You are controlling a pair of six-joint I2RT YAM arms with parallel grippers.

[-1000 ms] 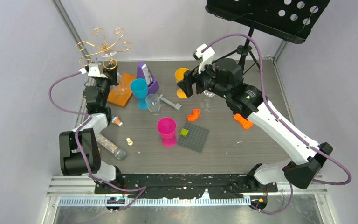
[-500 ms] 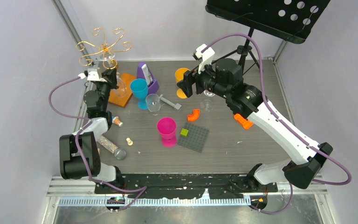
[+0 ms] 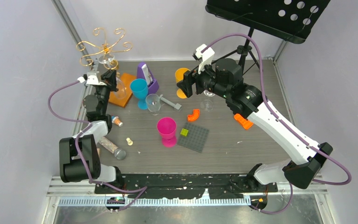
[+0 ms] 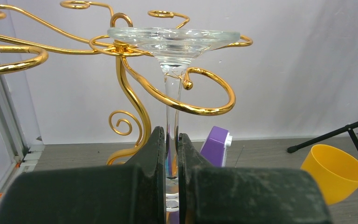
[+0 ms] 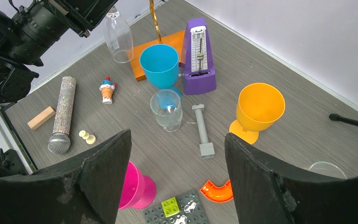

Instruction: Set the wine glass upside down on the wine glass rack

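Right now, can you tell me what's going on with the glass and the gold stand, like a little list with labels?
Glass: clear wine glass, upside down, round foot on top
Stand: thin gold wire rack with curly arms; the glass stem sits inside one curl
Left gripper: shut on the glass stem
Right gripper: open, holding nothing
Probably next: the left gripper lets go so the glass hangs by its foot

Dark grey wood-grain table (image 3: pixel 233 149). Back left: flat orange rectangular rack base (image 3: pixel 122 95), purple metronome (image 3: pixel 147 77), blue plastic goblet (image 3: pixel 139 88), clear glass tumbler (image 3: pixel 153 103), with a yellow plastic goblet (image 5: pixel 260 108) further right. Nearer: pink plastic goblet (image 3: pixel 167 128) upright just beside grey studded baseplate (image 3: pixel 195 137); glittery silver microphone (image 3: pixel 111 146) lying at left.
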